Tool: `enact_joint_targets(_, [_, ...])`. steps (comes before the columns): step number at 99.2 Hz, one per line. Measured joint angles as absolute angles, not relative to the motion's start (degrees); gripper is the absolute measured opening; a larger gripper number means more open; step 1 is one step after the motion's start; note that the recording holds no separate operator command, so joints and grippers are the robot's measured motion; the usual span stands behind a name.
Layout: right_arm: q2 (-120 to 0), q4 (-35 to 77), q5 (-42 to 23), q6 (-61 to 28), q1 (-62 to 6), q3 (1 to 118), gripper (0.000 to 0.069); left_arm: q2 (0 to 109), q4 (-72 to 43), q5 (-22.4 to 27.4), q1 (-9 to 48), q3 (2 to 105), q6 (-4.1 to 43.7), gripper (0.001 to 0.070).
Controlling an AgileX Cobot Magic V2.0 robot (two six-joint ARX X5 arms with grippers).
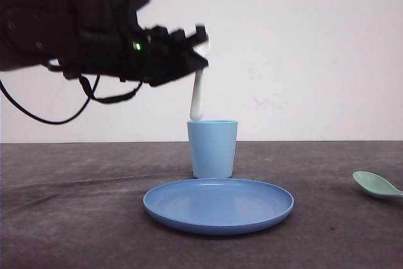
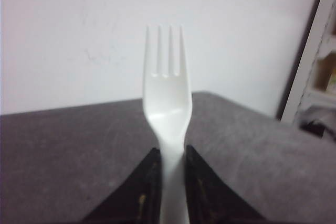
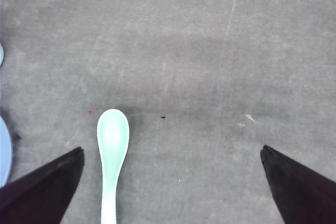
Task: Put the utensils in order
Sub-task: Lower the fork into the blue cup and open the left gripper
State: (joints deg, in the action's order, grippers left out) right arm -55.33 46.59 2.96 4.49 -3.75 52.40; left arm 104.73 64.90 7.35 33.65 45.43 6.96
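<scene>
We see a big dark gray counter (image 1: 75, 218) with a white wall behind it. The left arm is the next biggest thing, black and thick, reaching in high above the counter toward the cup.

The round blue plate (image 1: 218, 205) lies flat on the counter, and we use it as our marker. Right behind the plate stands the light blue cup (image 1: 213, 148), upright, very near the plate's far rim; we cannot tell if the two touch.

The left gripper (image 1: 198, 51) hangs high above the cup and the plate. It is clenched on the white fork (image 1: 198, 102). In the front view the fork hangs down from the gripper, and its low end reaches the cup's rim or sits just behind it; we cannot tell if it is inside. In the left wrist view the two black fingers (image 2: 144, 192) squeeze the fork (image 2: 167, 108) by its handle from both sides, and its four tines point away from the gripper.

The right gripper (image 3: 173, 182) is spread wide apart and grasps nothing. The mint-green spoon (image 3: 112, 153) lies flat on the counter between its fingers, close to one finger and not touching it. In the front view the spoon (image 1: 374, 186) lies well to the right of the plate, bowl facing up.
</scene>
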Motion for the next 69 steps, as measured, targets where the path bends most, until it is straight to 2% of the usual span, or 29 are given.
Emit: enact_joint_targets(69, [-55.3, 47.0, 3.0, 4.5, -3.7, 52.4, 0.068, 110.8, 62.9, 7.5, 33.8, 46.2, 4.0, 0.0042])
